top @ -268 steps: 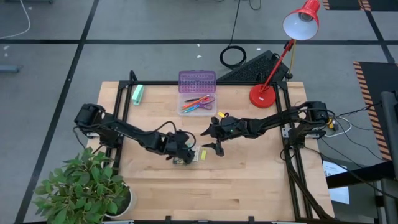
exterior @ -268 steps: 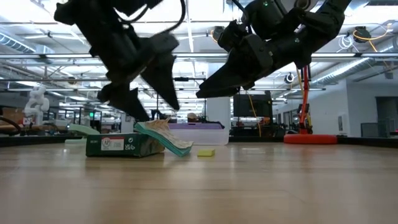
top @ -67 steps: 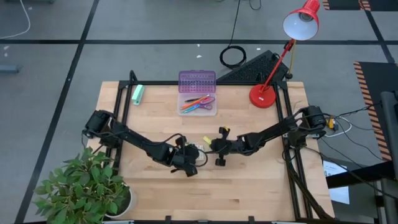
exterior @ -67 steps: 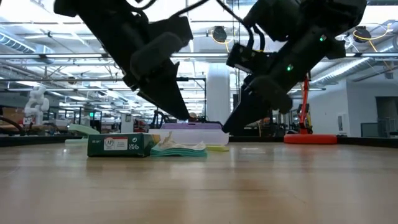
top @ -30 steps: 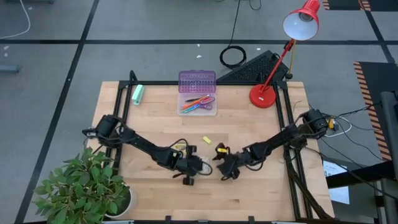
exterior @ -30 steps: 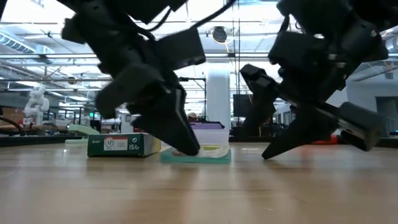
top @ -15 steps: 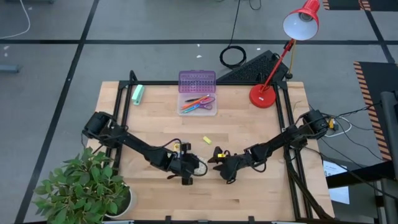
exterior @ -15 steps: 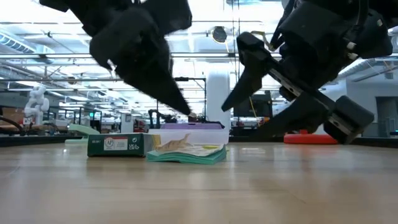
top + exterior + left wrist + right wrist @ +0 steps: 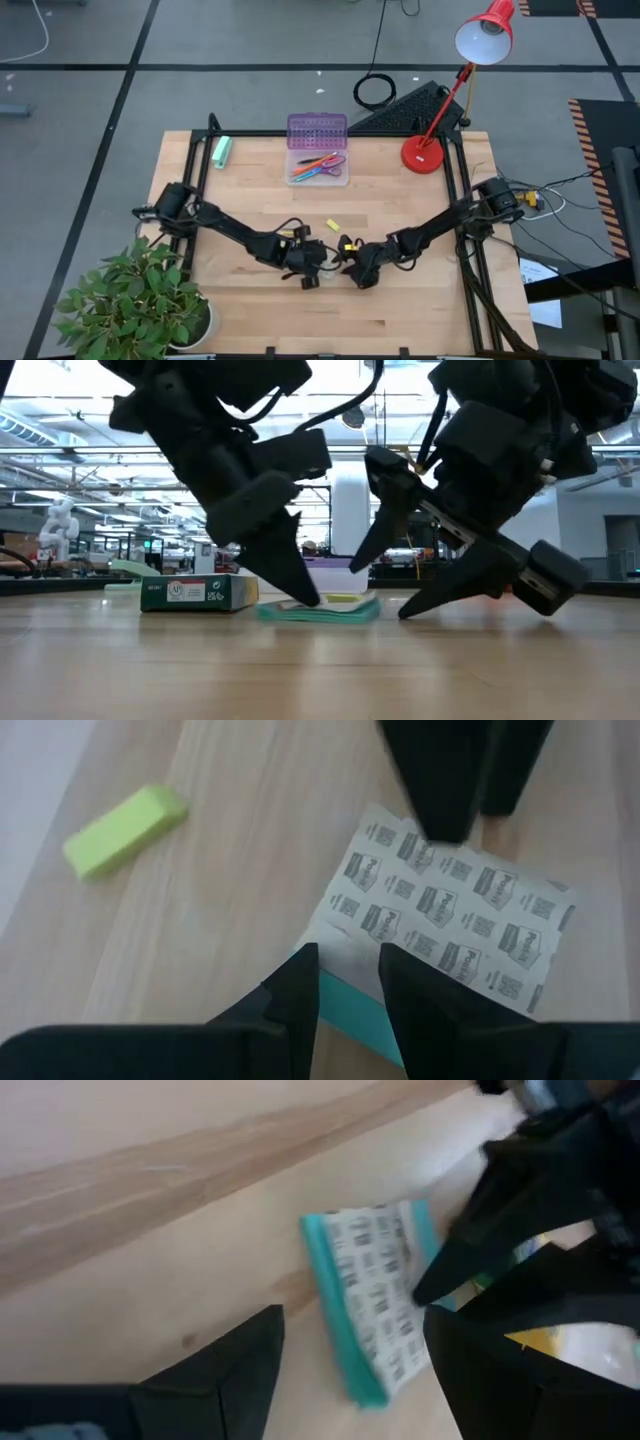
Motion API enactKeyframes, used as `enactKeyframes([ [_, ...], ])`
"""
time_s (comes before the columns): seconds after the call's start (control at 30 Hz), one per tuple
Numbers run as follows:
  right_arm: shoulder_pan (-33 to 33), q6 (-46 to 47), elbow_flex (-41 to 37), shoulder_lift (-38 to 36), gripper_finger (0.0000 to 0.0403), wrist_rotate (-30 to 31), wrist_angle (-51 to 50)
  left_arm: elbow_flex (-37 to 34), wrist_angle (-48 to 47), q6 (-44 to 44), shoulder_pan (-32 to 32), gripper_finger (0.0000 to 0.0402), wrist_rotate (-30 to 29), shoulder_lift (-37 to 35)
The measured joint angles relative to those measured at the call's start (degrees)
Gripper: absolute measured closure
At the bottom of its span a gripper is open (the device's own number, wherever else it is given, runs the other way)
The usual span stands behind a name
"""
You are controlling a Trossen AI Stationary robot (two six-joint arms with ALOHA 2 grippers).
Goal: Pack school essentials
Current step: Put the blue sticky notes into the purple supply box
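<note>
Both claws flank the flat-lying teal sticky-note pad (image 9: 320, 607).

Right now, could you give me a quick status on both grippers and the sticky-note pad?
Left gripper on the teal sticky-note pad, fingers nearly closed. Right gripper open, low beside the pad. Pad flat on table; yellow piece loose nearby.

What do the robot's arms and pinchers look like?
Both arms are black and jointed, with thin black cables looping along them. The left gripper and right gripper each end in two flat, dark, tapering fingers. The right one carries a small yellow tag near its wrist.
</note>
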Motion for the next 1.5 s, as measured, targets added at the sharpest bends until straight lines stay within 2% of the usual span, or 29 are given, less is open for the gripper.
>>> enactKeyframes([
  [0.17, 0.0, 0.6, 0.1, 1.1, 0.0163, 2.4, 1.2, 0.0, 4.8, 3.5, 0.0, 0.0289, -0.2, 1.6],
  [0.43, 0.9, -0.7, 0.0, 0.1, 0.0164, 5.4, -0.5, 0.0, 2.8, 4.8, -0.2, 0.0289, 0.3, 1.7],
  [0.63, 0.9, -6.4, -0.1, -4.0, 0.0183, 6.0, -9.2, -0.1, 3.1, 10.6, -0.5, 0.0289, 0.2, 1.8],
  [0.83, 0.8, -13.1, -0.1, -3.8, 0.0201, 6.2, -8.9, -0.2, 6.6, 17.2, -0.6, 0.0289, 0.3, 1.9],
  [0.93, 0.8, -15.9, -0.1, -3.6, 0.0204, 8.5, -8.7, -0.3, 8.2, 22.0, -0.6, 0.0289, 0.6, 2.0],
  [1.03, 0.3, -16.3, -0.1, -2.8, 0.0208, 8.1, -8.1, -0.3, 9.1, 24.8, -0.5, 0.0289, 0.7, 2.1],
  [1.5, 1.3, -15.1, 0.0, -2.2, 0.0229, 6.6, -10.0, -0.2, 7.9, 27.6, 0.3, 0.0289, 0.9, 1.9],
])
